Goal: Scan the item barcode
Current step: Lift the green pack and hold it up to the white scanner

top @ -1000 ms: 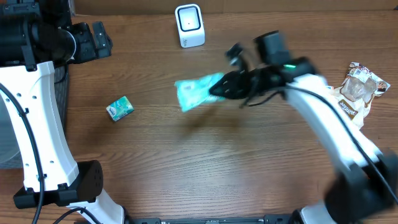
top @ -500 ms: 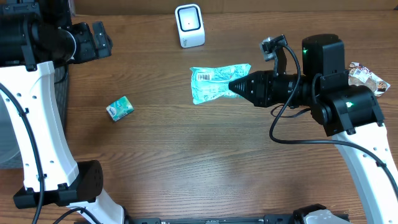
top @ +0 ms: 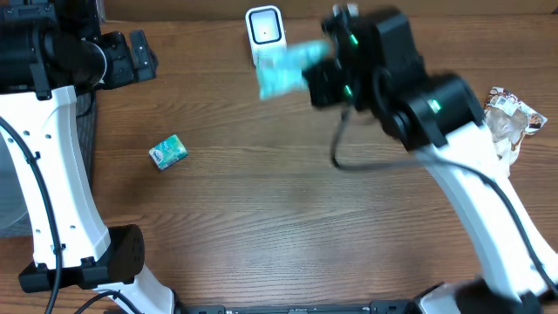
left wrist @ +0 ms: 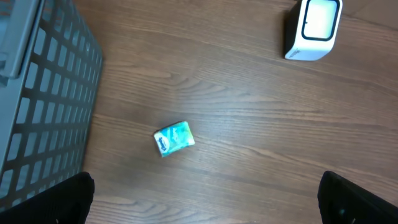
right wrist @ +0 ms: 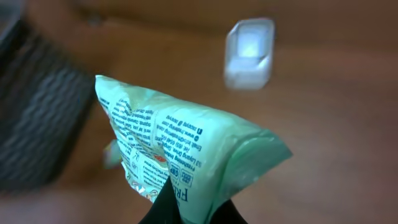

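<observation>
One pale-green plastic packet (top: 281,70) was clamped by the right gripper (top: 307,85) near the white boxy scanner (top: 263,26), upper centre. The left gripper (top: 132,54) was spread wide.

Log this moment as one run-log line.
right hand: shut on pale green plastic packet | packet: held near white box-shaped scanner | left hand: open, empty

Robot laboratory bench staged as a shop checkout. A barcode scanner (top: 266,35) and two robot arms (top: 52,174) occupy the wooden table (top: 279,227) (plastic basket (left wrist: 43,106) alongside).

Crumpled green packet (top: 283,70) (printed text showing) hangs just beside white scanner (top: 265,33).
</observation>
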Controlling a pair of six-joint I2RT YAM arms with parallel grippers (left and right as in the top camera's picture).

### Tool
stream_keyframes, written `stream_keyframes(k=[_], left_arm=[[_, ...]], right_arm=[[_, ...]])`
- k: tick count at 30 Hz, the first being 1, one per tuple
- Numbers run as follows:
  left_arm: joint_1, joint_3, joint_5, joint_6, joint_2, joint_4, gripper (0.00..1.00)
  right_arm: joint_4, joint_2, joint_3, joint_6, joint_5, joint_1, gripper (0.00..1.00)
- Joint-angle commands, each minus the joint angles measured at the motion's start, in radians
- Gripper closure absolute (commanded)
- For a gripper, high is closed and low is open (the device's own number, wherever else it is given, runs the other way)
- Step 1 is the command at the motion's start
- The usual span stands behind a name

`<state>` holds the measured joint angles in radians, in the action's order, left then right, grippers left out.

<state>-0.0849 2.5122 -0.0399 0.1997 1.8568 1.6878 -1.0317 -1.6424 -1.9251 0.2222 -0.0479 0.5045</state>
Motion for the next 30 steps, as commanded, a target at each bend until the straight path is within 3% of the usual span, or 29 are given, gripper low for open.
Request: stream_keyframes(k=[1,9,16,21,30], left_arm=[[0.006,0.010,0.006,-0.017,0.003,0.002,0.00],[0.006,0.010,0.006,-0.017,0.003,0.002,0.00],[0.006,0.010,0.006,-0.017,0.003,0.002,0.00],[0.006,0.010,0.006,-0.017,0.003,0.002,0.00],[0.006,0.010,0.006,-0.017,0.003,0.002,0.00]], right_arm=[[0.072,-0.157,-0.156,-0.129,0.427,0.017,0.96],[0.583,-0.441,-0.164,-0.618,0.801,0.059,0.96],[0.871,-0.646,-0.163,-1.175,0.833,0.089,0.96],[1.091,-0.750,-0.163,-1.300,0.816,0.089,0.96],[1.195,-0.875,-0.163,-1.383,0.768,0.089,0.96]])
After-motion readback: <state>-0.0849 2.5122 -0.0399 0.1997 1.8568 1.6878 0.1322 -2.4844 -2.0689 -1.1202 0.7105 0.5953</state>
